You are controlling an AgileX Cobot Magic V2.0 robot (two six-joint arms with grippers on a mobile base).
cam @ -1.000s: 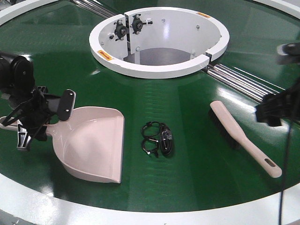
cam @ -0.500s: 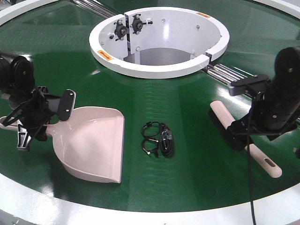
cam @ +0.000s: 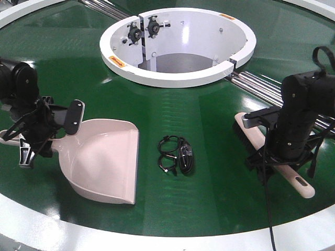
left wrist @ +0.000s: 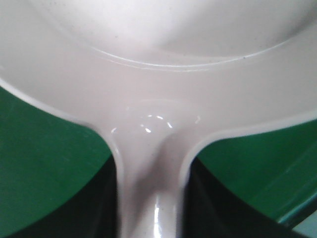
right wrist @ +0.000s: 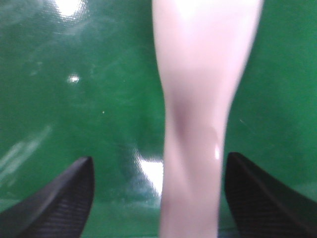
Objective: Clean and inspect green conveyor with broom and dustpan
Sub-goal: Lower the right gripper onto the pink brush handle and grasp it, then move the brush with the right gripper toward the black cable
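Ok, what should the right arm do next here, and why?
Probably close on the broom handle. The right gripper is open, its fingers straddling the handle with gaps on either side, and the broom lies flat on the green conveyor, not yet held.

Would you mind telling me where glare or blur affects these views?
Front view: sharp, light streaks on the green conveyor. Left wrist: the dustpan fills the frame, soft, small highlights. Right wrist: the broom handle is blurred, glare spots beside it.
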